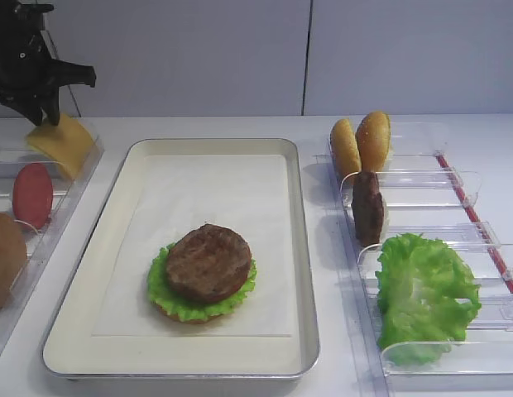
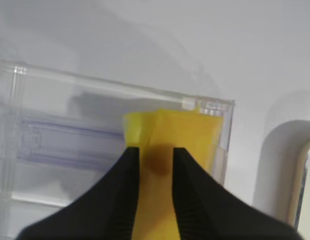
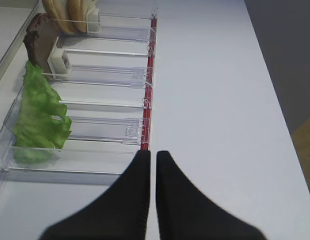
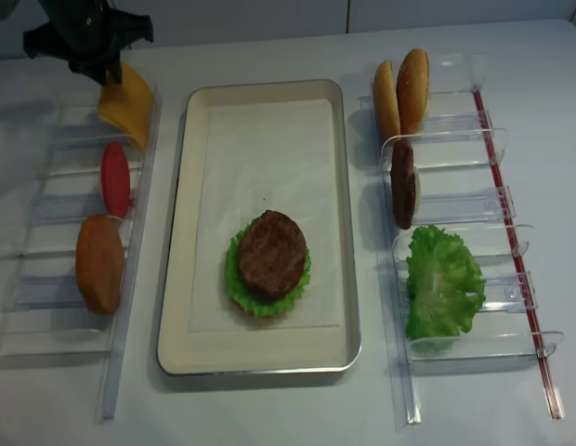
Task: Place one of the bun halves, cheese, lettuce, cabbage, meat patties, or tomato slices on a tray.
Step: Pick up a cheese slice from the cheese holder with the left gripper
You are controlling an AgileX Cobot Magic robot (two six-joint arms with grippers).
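Note:
My left gripper (image 2: 156, 151) is shut on the cheese (image 2: 182, 125), a yellow slice pinched by its upper edge. The cheese (image 1: 62, 145) hangs tilted over the far end of the left clear bin (image 4: 46, 232), under that gripper (image 1: 40, 109). The cream tray (image 1: 302, 248) lies in the middle with a meat patty (image 1: 208, 262) stacked on lettuce (image 1: 161, 285) and a bun base. My right gripper (image 3: 153, 152) is shut with nothing in it, above the table just right of the right bin (image 3: 110, 75); the high views do not show it.
The left bin also holds a tomato slice (image 1: 32, 194) and a bun half (image 1: 4, 256). The right bin holds two upright bun halves (image 1: 360, 142), a patty on edge (image 1: 367, 207) and a lettuce leaf (image 1: 422, 294). A red strip (image 3: 151, 65) edges that bin.

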